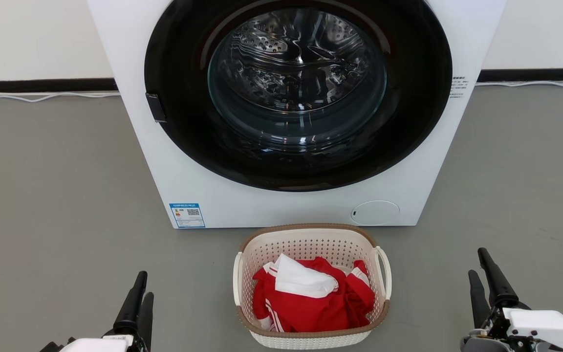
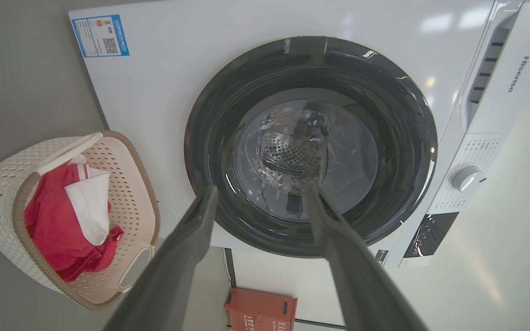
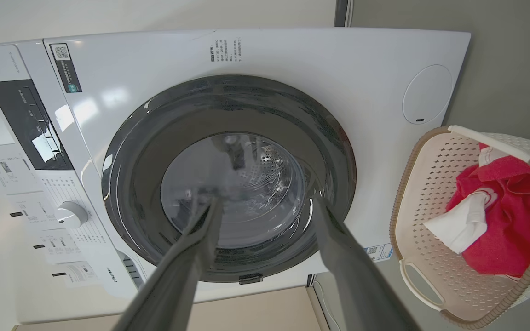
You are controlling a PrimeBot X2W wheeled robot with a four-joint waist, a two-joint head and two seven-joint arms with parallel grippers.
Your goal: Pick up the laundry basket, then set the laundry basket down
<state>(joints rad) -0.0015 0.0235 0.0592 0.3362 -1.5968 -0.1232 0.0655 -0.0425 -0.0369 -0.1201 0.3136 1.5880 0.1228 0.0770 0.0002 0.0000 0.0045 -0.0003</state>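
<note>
The laundry basket (image 1: 311, 244) stands upright on the grey floor (image 1: 56, 195), just in front of the white washer (image 1: 164, 161) and below its round dark door (image 1: 418, 98), which is closed. It holds a crumpled red garment (image 1: 311, 308) with white stripes and a white cloth (image 1: 301, 278) lying on top. Its two white loop handles sit at the sides. The left hand (image 1: 144, 286) hovers well off the basket's left side, its fingers apart and gripping nothing. The right hand (image 1: 477, 262) hovers well off the basket's right side, likewise spread and empty. Neither hand touches the basket.
</note>
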